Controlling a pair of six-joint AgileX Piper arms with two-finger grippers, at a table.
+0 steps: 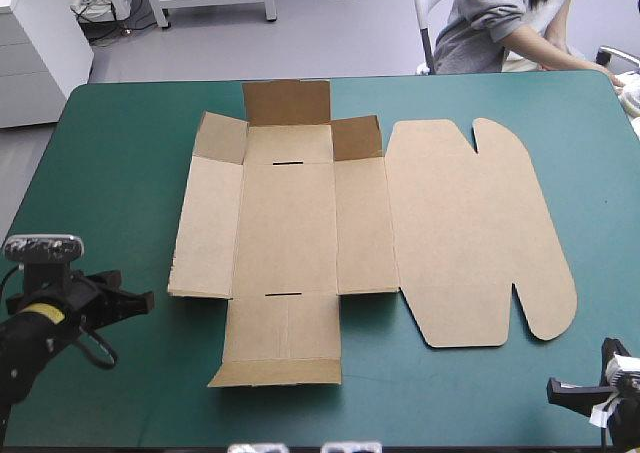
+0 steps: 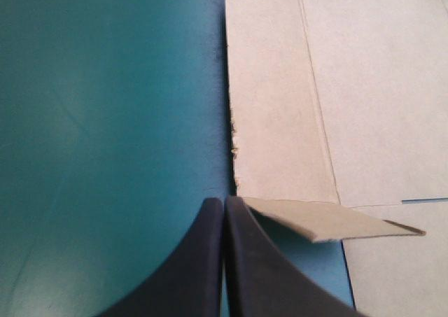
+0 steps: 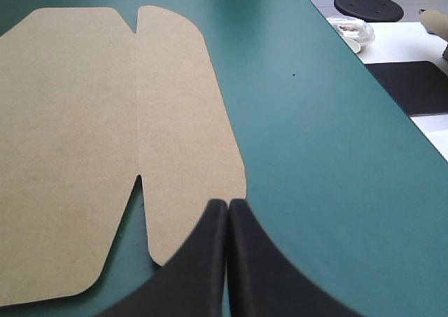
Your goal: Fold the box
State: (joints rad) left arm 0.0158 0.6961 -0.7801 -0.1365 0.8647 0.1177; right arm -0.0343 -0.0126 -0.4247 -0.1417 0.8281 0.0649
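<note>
The brown box (image 1: 300, 223) lies as a cut sheet, mostly flat, across the middle of the teal-green table. Its far flap (image 1: 287, 101) and two far corner flaps stand tilted up. The lid panel (image 1: 470, 228) with rounded tabs lies flat to the right. My left gripper (image 1: 140, 300) is shut and empty near the front left, short of the sheet's left edge. In the left wrist view the gripper (image 2: 224, 205) points at the box's near left corner (image 2: 280, 121), where a flap edge (image 2: 329, 219) lifts slightly. My right gripper (image 3: 228, 203) is shut and empty at the lid's (image 3: 105, 121) near rounded tab.
Bare teal-green cover (image 1: 110, 173) runs along the left, front and right of the sheet. A person's arm (image 1: 560, 58) is beside the table's far right corner. Past the right edge sits a small white object (image 3: 350, 30).
</note>
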